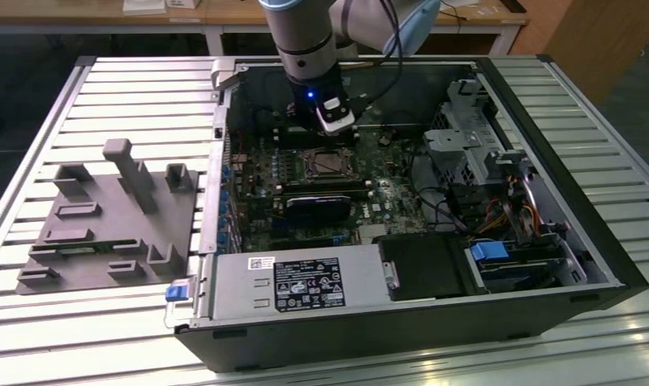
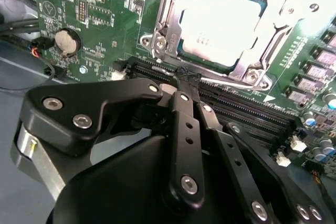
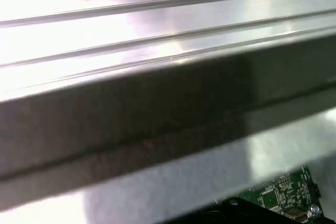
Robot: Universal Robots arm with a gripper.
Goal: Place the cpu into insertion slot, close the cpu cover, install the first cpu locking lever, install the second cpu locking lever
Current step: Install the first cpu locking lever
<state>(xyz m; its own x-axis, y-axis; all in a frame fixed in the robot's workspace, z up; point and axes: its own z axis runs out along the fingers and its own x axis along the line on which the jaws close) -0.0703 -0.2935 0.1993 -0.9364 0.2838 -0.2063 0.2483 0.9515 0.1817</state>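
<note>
Arm inside the open PC case (image 1: 410, 338): your gripper (image 2: 182, 77) hangs low over the motherboard (image 2: 105, 3). Its black fingers (image 2: 181, 129) are drawn together at the tips, w/ nothing seen between them.

Just past the tips, the cpu (image 2: 220, 22) sits flat in the insertion slot (image 1: 326, 163). Its pale metal top shows through the window of the cpu cover (image 2: 169, 17), which lies down over it. A thin locking lever (image 2: 231, 83) runs along the socket edge nearest the tips. You can't tell from here whether it is latched.

Room is tight on that near edge. The long black memory slots (image 2: 247, 108) lie right under the fingers, btw gripper and socket. A coin cell (image 2: 67, 40) sits off to one side on bare board, apart from the fingers.

In the exterior view the gripper (image 1: 332, 129) is above the socket. The drive cage (image 1: 469, 145) stands well apart on the exterior view's right, and the case wall is nearer on the exterior view's left. The power supply (image 1: 292, 285) is well clear at the case's near end. A gray fixture (image 1: 109, 217) rests outside the case on the slatted table (image 1: 141, 80).
</note>
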